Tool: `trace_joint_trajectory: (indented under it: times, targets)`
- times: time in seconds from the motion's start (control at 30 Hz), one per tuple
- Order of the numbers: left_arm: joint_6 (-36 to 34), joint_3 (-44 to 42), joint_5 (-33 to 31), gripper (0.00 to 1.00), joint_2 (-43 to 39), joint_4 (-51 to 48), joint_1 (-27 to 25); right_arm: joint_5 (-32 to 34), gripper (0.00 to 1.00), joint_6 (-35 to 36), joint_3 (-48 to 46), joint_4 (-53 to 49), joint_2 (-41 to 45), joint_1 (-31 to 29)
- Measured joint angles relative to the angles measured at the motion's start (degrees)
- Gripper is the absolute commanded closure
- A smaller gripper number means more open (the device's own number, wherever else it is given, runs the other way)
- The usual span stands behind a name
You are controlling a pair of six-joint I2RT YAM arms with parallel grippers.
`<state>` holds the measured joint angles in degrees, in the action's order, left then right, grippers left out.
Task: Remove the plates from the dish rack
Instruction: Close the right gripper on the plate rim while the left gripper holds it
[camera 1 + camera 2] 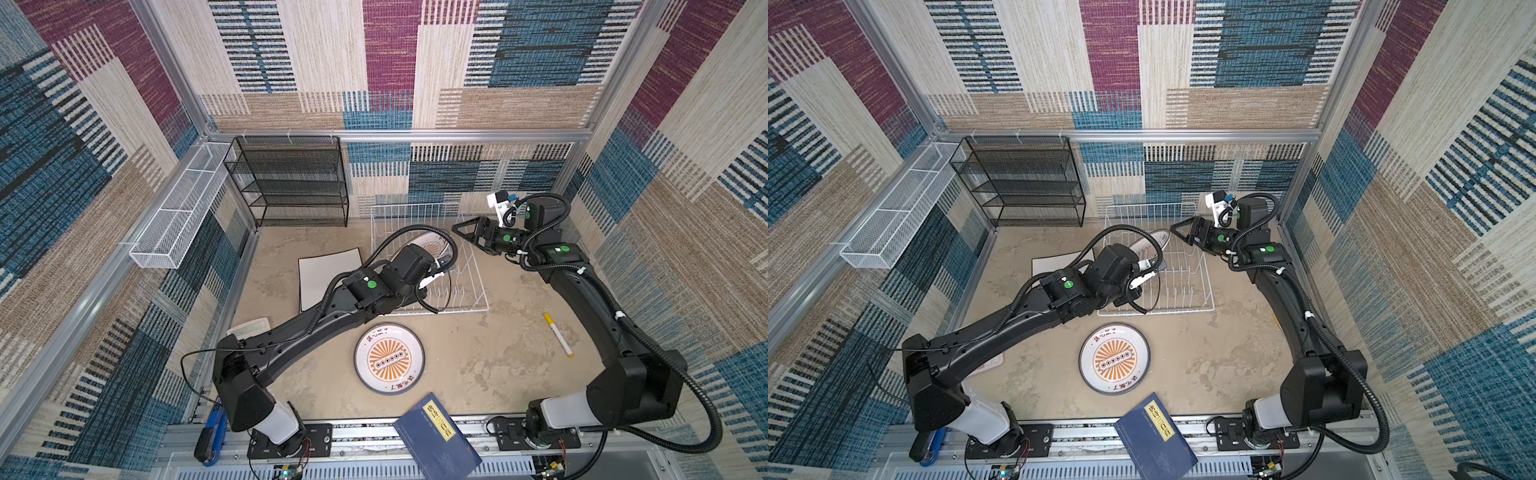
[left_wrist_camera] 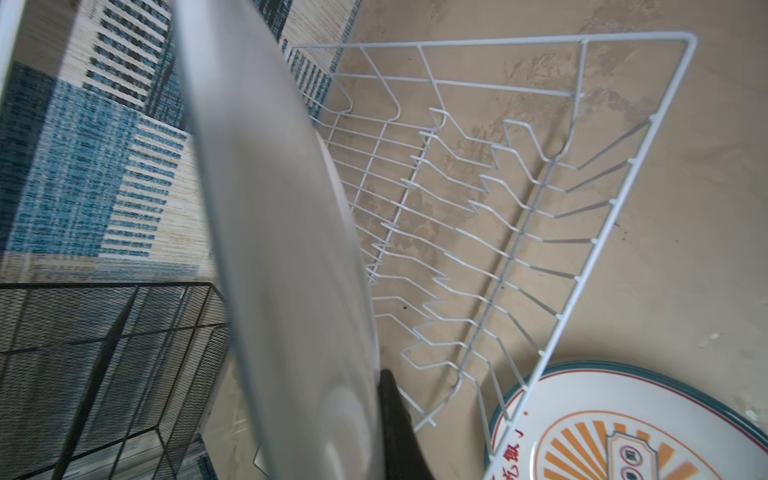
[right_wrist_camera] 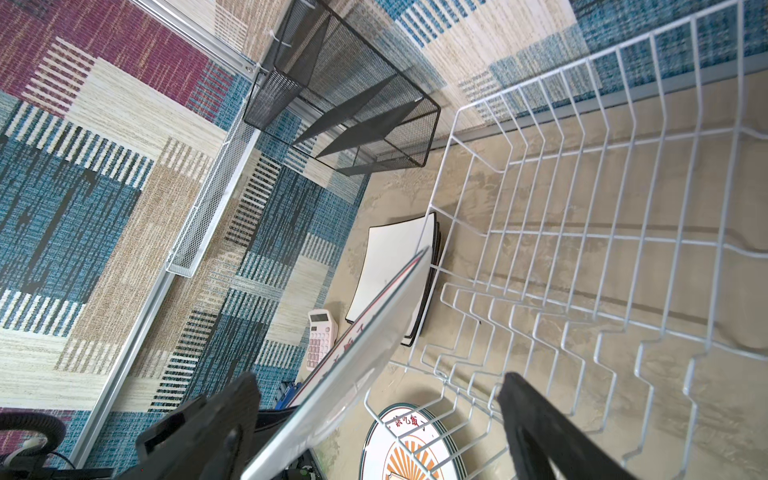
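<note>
Top views, dish rack (image 1: 457, 309): white wire basket at centre frame toward the back wall, standing on the desk (image 1: 478, 365). Only 1 plate shows in it.
Top views, held plate (image 1: 430, 243): round with a printed face, tilted over the rack's upper-left part. The left arm's wrist covers most of it.
Top views, unloaded: 1 round plate (image 1: 389, 358) lies flat just below the rack in the frame. The square plates (image 1: 324, 274) lie flat at the rack's left.
Top views, right end effector (image 1: 1183, 232): jaws wide apart and holding nothing, tips just beside the held plate's upper rim.
Left wrist, left end effector (image 2: 376, 407): clamped on the held plate's rim. 1 black finger (image 2: 395, 415) shows at the plate's edge; its partner is hidden behind the plate.
Left wrist, clearance: the tines beside the plate stand bare. Whether its lower rim is free of them I cannot tell.
Right wrist, spread fingers (image 3: 536, 424): the plate's edge is seen between the 2, apparently touching neither.
Handling: probably stiff, smooth and slippery, and heavy for a 1-point pinch. It would likely chip if knocked on the wire.
Hold: pinch deep across the rim lip. A second pinch on the opposite rim should stop it swinging.
</note>
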<state>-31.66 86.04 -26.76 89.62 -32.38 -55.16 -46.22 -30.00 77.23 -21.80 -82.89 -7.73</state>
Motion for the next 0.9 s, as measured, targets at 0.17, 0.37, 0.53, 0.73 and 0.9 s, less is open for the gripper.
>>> trace_joint_trajectory:
  times: [0.17,0.37,0.53,0.73,0.9]
  targets:
    - [-8.55,-7.32,-7.3,1.0,-0.5,10.01,-3.67,0.85,0.17,0.17,-0.61,-1.99,-0.98,-2.14]
    - [-16.46,-10.91,-12.85,1.0,0.07,18.95,-5.11,1.86,0.3,0.17,-2.01,-3.26,-1.42,-3.28]
    - [-21.05,-11.58,-15.13,1.0,0.98,22.51,-5.53,1.7,0.46,0.33,-2.69,-3.37,-1.75,-3.45]
    - [-24.26,-13.14,-17.44,1.0,1.33,24.09,-6.62,0.28,0.72,-1.22,-3.61,-3.21,-1.99,-3.52]
    - [-26.73,-14.01,-19.19,0.93,1.36,25.31,-7.08,0.42,0.87,-4.83,-3.8,-4.2,-2.27,-3.43]
